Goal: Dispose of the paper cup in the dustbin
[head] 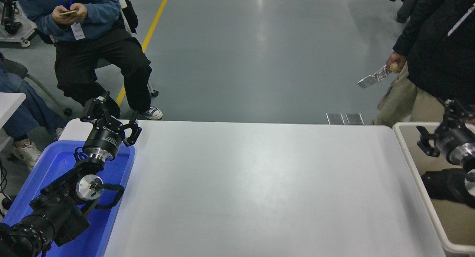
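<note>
Dustbin [415, 164] and right gripper [436, 136] cut off at right edge.

The right gripper [432, 132] hangs over the dustbin [419, 179] at the right edge of the white surface [259, 186], its fingers apart and holding nothing. The left gripper [111, 114] is parked above the blue tray [118, 183], fingers spread. A standing person's hand [395, 62] holds a silver foil bag [373, 78] beyond the far edge
</note>
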